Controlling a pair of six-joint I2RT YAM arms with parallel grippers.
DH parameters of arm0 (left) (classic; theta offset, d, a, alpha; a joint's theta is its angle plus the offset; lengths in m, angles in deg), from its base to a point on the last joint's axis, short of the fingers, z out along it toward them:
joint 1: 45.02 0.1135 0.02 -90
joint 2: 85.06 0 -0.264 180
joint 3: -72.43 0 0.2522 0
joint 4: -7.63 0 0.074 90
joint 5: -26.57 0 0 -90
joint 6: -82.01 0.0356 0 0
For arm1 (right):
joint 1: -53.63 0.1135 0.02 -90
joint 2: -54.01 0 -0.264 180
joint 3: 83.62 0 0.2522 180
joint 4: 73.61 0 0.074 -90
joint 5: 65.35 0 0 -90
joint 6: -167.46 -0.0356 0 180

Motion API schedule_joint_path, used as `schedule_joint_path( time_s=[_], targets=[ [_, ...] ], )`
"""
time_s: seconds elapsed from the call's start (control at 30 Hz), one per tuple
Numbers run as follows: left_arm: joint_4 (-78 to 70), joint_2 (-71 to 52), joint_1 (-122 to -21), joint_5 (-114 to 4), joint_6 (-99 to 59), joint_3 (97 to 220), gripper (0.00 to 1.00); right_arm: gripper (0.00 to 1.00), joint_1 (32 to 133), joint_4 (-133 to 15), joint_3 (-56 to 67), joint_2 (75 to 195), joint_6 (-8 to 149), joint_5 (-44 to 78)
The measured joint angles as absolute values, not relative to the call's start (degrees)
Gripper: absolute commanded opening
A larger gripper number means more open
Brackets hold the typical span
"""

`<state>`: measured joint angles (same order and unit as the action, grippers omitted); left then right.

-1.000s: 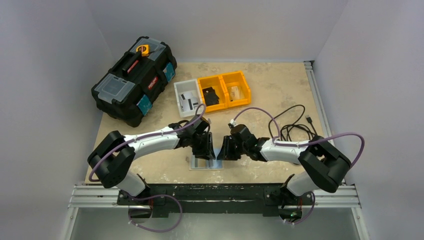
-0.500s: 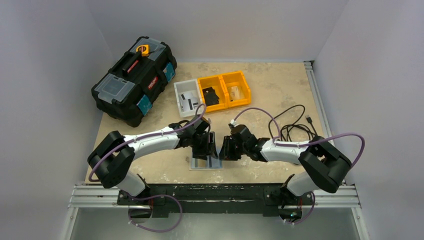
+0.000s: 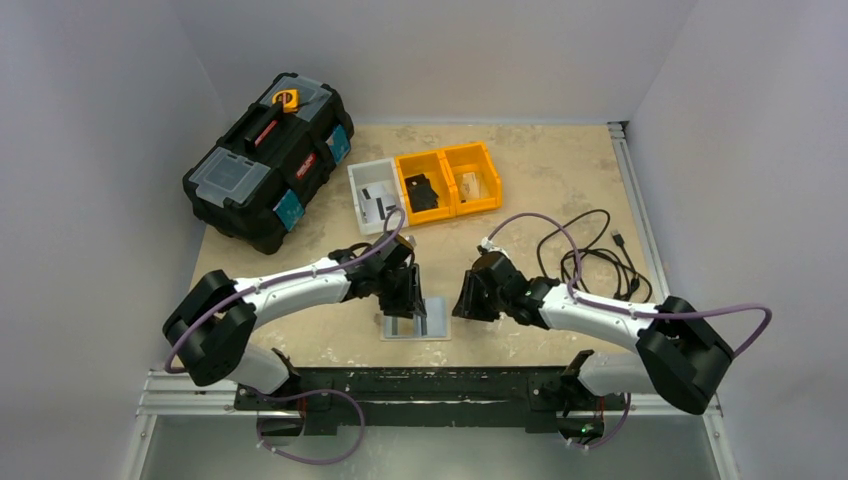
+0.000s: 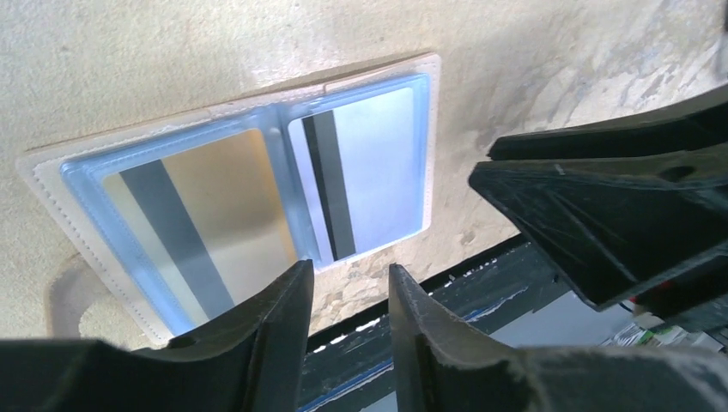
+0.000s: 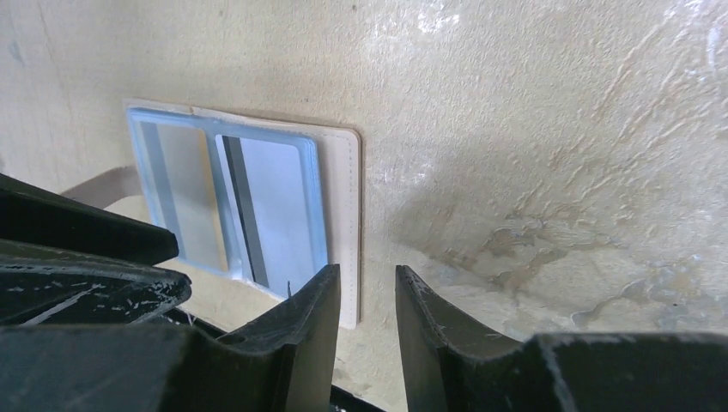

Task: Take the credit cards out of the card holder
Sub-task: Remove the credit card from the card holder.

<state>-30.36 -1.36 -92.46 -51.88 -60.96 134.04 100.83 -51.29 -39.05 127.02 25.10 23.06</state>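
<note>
The card holder (image 3: 437, 327) lies opened flat on the table near the front edge, its clear blue-rimmed pockets facing up. Two credit cards sit in the pockets: a beige one with a dark stripe (image 4: 215, 206) and a pale bluish-white one with a dark stripe (image 4: 378, 163). My left gripper (image 3: 405, 296) hovers over the holder's near edge. Its jaws (image 4: 348, 273) are open, with only table between them. My right gripper (image 3: 470, 300) stands just right of the holder, apart from it. Its jaws (image 5: 367, 276) are narrowly open and empty beside the holder's white border (image 5: 346, 197).
A black toolbox (image 3: 268, 160) sits at the back left. A grey bin (image 3: 372, 195) and two yellow bins (image 3: 450, 180) hold small parts behind the arms. A coiled black cable (image 3: 590, 245) lies to the right. The metal rail (image 3: 430, 385) runs along the near edge.
My right gripper has drawn back to the right, away from the holder, and opened a little. My left gripper's jaws widened and then narrowed, staying over the holder, which shows more fully.
</note>
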Motion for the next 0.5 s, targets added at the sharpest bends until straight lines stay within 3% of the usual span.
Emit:
schedule_joint_path(
  time_s=[0.5],
  targets=[
    [-27.35,-1.01,-89.86,-50.81,-60.94,131.94,0.23,0.11,107.26,-48.27,-27.68,138.6,26.43,27.22]
  ],
)
